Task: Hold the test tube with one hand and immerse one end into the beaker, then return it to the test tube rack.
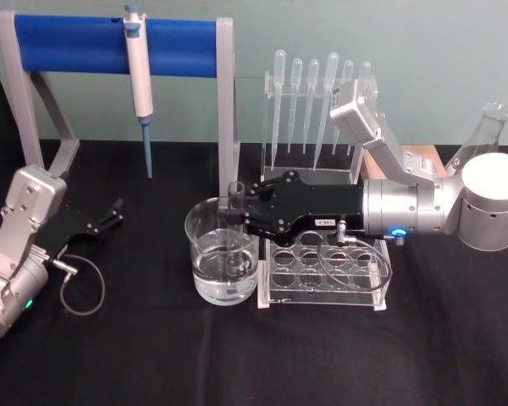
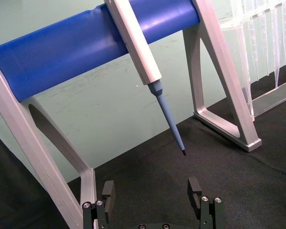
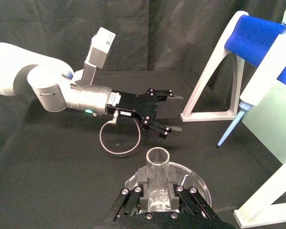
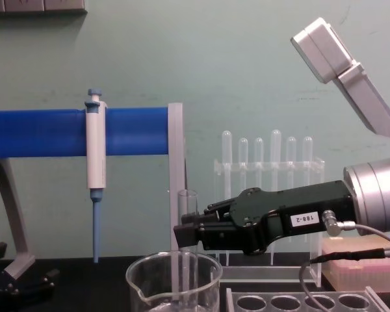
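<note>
My right gripper (image 1: 234, 211) is shut on the test tube (image 1: 234, 193), a clear glass tube held upright near its open top. The tube's lower end reaches down inside the beaker (image 1: 200, 254), a wide glass cylinder holding clear water, and looks dipped into the water. In the chest view the tube (image 4: 187, 205) drops past the gripper (image 4: 185, 234) into the beaker (image 4: 149, 286). The right wrist view looks down on the tube's mouth (image 3: 157, 157) over the beaker's rim (image 3: 198, 184). Parked at the left is my left gripper (image 1: 108, 216), open and empty.
A clear rack with round holes (image 1: 322, 272) sits right of the beaker, under my right arm. Behind it stands a holder of plastic pipettes (image 1: 317, 110). A blue-barred stand (image 1: 76, 44) with a hanging pipettor (image 1: 139, 76) is at the back left. A flask (image 1: 483, 127) stands far right.
</note>
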Available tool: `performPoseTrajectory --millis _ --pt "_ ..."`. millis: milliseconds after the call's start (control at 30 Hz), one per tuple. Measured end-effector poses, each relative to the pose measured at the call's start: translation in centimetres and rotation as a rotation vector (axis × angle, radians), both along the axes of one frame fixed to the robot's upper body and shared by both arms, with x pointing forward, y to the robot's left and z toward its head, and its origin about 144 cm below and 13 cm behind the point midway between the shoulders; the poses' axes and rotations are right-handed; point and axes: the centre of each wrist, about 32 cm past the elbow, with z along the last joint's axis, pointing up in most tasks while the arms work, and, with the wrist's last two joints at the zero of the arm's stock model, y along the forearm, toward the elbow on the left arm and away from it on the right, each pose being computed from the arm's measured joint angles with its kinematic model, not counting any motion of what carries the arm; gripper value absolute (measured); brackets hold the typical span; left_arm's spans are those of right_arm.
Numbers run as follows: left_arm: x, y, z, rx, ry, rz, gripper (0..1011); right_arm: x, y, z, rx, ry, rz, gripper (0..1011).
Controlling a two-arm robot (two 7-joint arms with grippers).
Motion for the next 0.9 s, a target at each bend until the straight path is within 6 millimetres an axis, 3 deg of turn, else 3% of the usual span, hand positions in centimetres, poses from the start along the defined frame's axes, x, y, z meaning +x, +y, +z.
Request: performPoseTrajectory --millis 900 --pt "0.00 0.00 0.00 0.000 0.000 0.000 1000 0.00 0.00 0.00 0.000 0.000 0.000 236"
